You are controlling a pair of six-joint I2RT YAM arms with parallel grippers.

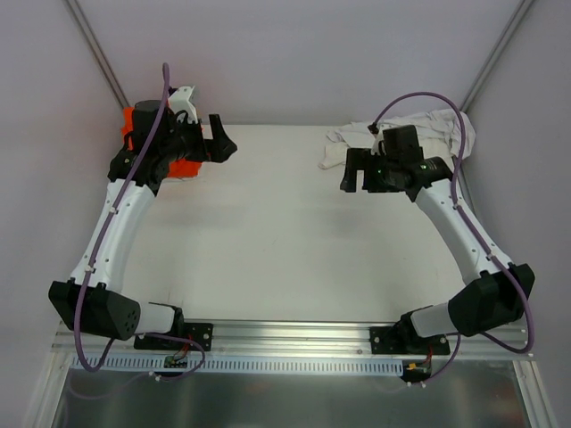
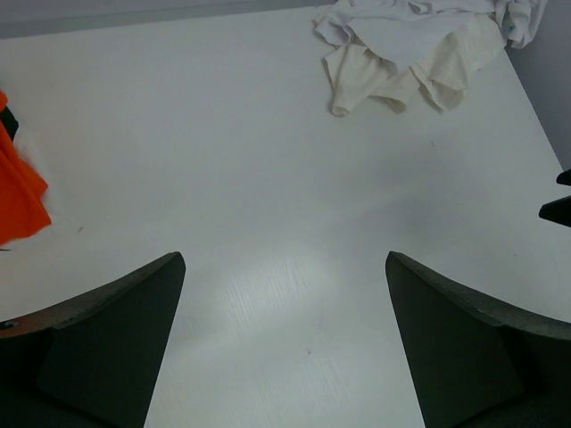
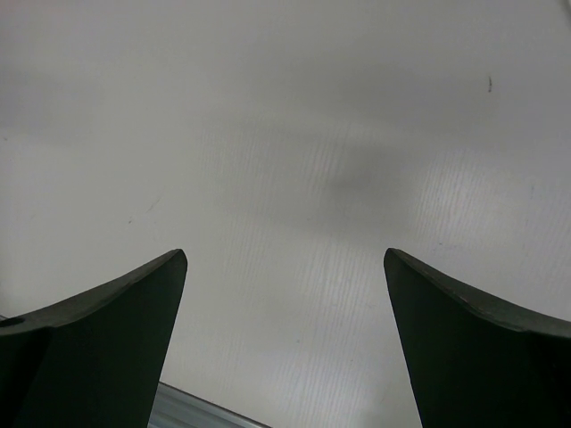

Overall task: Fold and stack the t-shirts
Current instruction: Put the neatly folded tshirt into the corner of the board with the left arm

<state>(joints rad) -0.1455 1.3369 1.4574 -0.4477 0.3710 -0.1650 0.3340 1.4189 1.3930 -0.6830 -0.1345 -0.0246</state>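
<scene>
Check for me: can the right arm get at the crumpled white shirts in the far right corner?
Probably yes. The right gripper hangs open and empty close beside the white shirts, nothing between them. Its wrist view shows only bare table, so it would need to turn toward the pile first.
</scene>
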